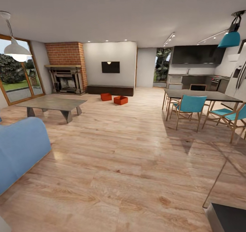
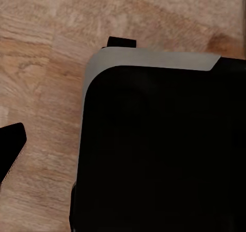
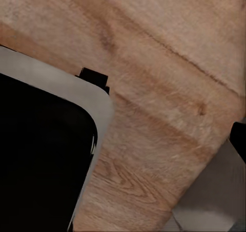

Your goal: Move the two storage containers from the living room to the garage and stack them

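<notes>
Neither wrist view gives a clear look at the fingers, so whether the left or the right gripper stands apart or together cannot be told. Below the left wrist camera sits the robot's black base [image 2: 159, 150] with its grey rim, over the light wood plank floor [image 2: 46, 63]; a dark tip [image 2: 10, 150] pokes in at the edge, possibly a fingertip. The right wrist camera looks down on the same black base and wood planks.

Far ahead of both arms — across the open living room — the two storage containers [image 1: 120, 100] rest on the plank floor, near each other but apart, just in front of the low dark cabinet [image 1: 110, 90] under the wall television [image 1: 110, 67]. Nearer, to the left, stand the low table [image 1: 53, 104] and the blue sofa [image 1: 20, 150]; to the right, a dining table [image 1: 201, 95] with teal chairs [image 1: 189, 107].
</notes>
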### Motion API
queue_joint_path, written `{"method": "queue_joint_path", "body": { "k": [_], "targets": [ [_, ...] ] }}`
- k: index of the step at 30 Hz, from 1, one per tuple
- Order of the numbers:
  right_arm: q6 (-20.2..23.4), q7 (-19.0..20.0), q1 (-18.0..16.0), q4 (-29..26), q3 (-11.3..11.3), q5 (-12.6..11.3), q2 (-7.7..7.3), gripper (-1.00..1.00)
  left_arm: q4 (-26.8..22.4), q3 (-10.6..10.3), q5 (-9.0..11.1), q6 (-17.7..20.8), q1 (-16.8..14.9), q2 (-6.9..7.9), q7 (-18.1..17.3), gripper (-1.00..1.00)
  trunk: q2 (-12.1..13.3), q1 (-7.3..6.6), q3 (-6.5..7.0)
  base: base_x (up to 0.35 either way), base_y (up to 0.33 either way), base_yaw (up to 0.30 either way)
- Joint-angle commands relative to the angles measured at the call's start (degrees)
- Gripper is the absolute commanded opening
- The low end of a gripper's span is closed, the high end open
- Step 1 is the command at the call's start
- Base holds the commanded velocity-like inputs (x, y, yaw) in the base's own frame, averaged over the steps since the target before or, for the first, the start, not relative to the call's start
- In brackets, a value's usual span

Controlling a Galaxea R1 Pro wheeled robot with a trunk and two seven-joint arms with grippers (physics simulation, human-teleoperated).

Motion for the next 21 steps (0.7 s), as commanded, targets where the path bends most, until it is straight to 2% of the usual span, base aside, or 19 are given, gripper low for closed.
{"method": "queue_joint_path", "body": {
  "k": [1,7,14,16,19,21],
  "targets": [
    [-0.3,0.2,-0.1,0.2,0.4,0.2,0.06,1.0,-0.1,0.2,0.5,0.1,0.0,-0.04,0.0,1.0,0.0,0.03,-0.06,0.322,0.0,0.0],
    [-0.2,0.7,-0.1,0.4,0.3,1.5,0.12,1.0,-0.1,0.2,0.5,0.1,0.0,-0.02,0.0,1.0,0.0,0.03,-0.06,0.322,0.0,0.0],
    [0.5,1.4,0.1,0.5,0.0,1.1,0.05,1.0,-0.1,0.2,0.5,0.1,0.0,-0.06,0.0,1.0,0.0,0.03,-0.06,0.322,0.0,0.0],
    [2.2,1.5,0.1,0.5,-2.5,-1.5,0.21,1.0,-0.2,0.2,0.5,0.1,0.0,-0.08,0.0,1.0,0.0,0.03,-0.06,0.322,0.0,0.0],
    [4.8,1.6,0.1,0.4,-6.9,-7.6,0.22,1.0,-0.3,0.2,0.5,0.1,0.0,-0.08,0.0,1.0,0.0,0.03,-0.06,0.323,0.0,0.0],
    [5.4,1.2,0.1,0.4,-8.4,-10.5,0.34,1.0,0.0,0.2,0.5,0.1,0.0,-0.13,0.0,1.0,0.0,0.03,-0.06,0.322,0.0,0.0]
  ]
}}
